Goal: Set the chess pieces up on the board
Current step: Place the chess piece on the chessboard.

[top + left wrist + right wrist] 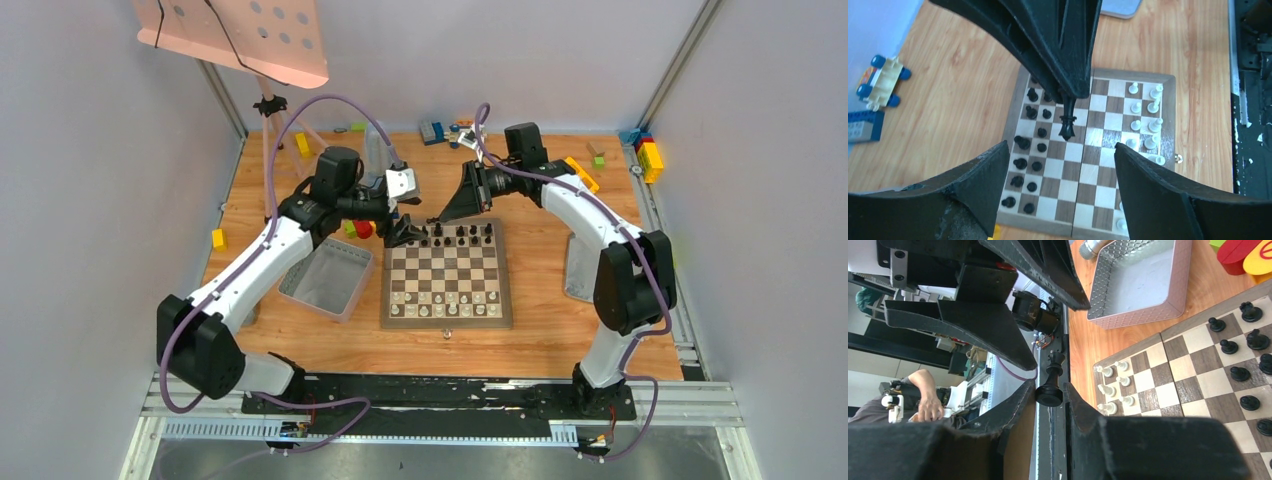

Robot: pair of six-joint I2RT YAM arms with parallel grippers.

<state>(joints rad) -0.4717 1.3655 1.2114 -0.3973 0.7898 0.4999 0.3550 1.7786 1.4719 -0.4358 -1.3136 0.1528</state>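
Observation:
The board (446, 322) lies mid-table, with black chess pieces (460, 235) along its far rows and white ones (445, 303) along its near rows. My right gripper (1050, 390) is shut on the base of one tall black piece (1050, 385), holding it in the air over the board's far edge, near the middle. In the left wrist view that piece (1067, 122) hangs from the right gripper's tips (1068, 85) above the board (1088, 200). My left gripper (1060, 150) is open just beside it, its fingers (973, 320) wide apart and touching nothing.
A grey metal tray (325, 278) sits left of the board. A red and yellow toy (362, 229) lies by the board's far left corner. Colourful blocks (432, 131) line the back edge and right rim (650, 158). A pink stand (240, 35) rises at back left.

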